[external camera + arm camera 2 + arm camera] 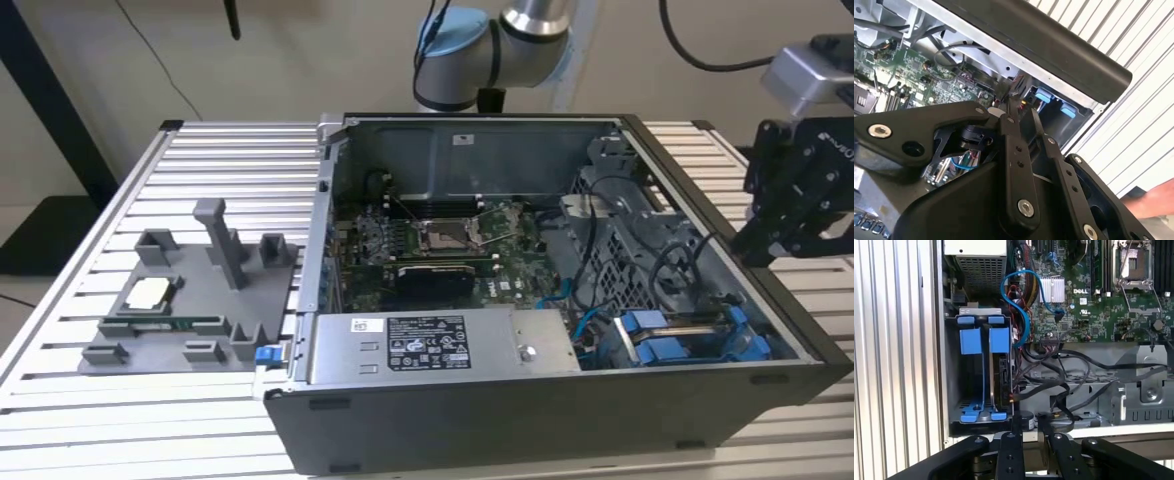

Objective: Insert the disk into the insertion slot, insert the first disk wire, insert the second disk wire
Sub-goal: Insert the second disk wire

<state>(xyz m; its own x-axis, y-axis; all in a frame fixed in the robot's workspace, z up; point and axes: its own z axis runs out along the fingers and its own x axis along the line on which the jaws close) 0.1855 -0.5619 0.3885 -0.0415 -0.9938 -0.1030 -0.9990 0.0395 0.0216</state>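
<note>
The open computer case (534, 420) lies on a slatted table. At its corner on the exterior view's right sits the insertion slot (687, 335), a grey bay with blue rails (979, 340). In the first wrist view the disk (1002, 375) stands edge-on inside that bay in its blue carrier. A blue wire (1021, 300) loops from the motherboard towards the bay, and black wires (1054, 385) lie beside it; whether any is plugged into the disk cannot be told. My gripper (767, 240) hovers outside the case wall on the exterior view's right. Its fingers (1015, 440) are part open with nothing between them.
A grey power-supply box (427, 345) fills the case's front. The motherboard (441, 240) lies behind it. On the exterior view's left a grey fixture (187, 300) holds small parts. The case's dark rim (1054, 45) runs close to the fingers. Something reddish (1151, 200) shows beside the table.
</note>
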